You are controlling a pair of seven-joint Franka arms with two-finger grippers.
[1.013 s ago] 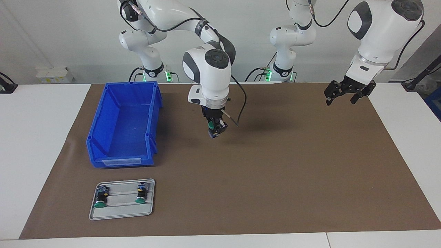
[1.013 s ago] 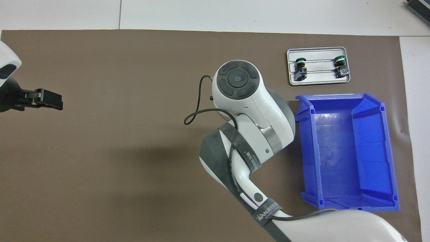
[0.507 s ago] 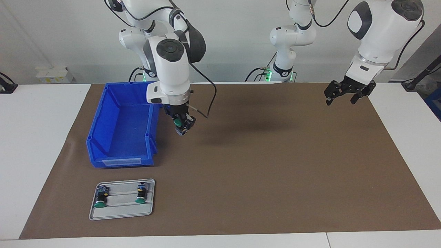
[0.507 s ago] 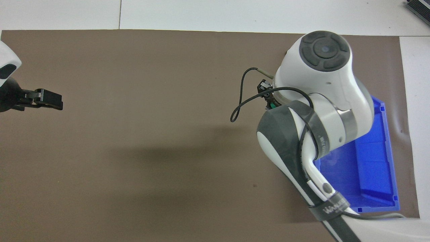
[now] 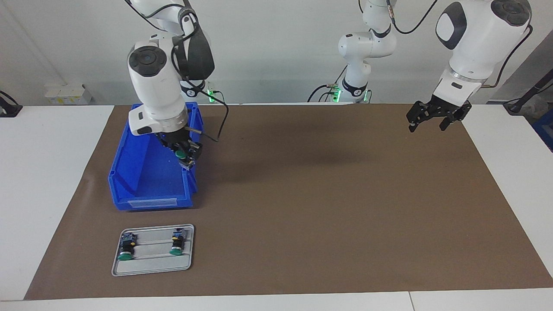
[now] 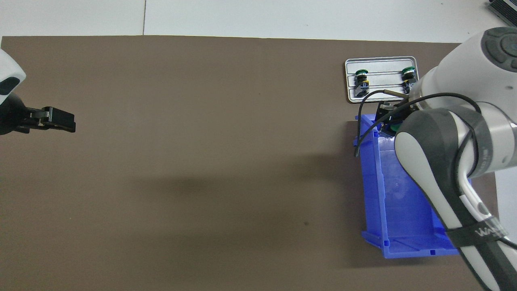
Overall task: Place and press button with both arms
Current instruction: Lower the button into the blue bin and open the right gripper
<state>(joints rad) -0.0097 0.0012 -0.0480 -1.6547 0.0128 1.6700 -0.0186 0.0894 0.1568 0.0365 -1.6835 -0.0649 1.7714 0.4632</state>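
My right gripper (image 5: 185, 156) is shut on a green-capped button (image 5: 181, 153) and holds it in the air over the blue bin (image 5: 125, 147), above the bin's wall toward the table's middle. In the overhead view the right gripper (image 6: 388, 121) and a bit of the button's green cap (image 6: 391, 129) show over the bin's (image 6: 369, 182) corner farthest from the robots, partly hidden by the arm. My left gripper (image 5: 434, 120) hangs open and empty over the mat's edge at the left arm's end, waiting; it also shows in the overhead view (image 6: 60, 120).
A grey tray (image 5: 151, 270) lies farther from the robots than the bin and holds two more green buttons (image 5: 125, 250) (image 5: 176, 245); the overhead view shows the tray (image 6: 381, 98) too. A brown mat (image 5: 324, 207) covers the table's middle.
My right arm has swung from over the mat's middle toward its own end of the table, carrying the button over the blue bin. The left arm has not moved.
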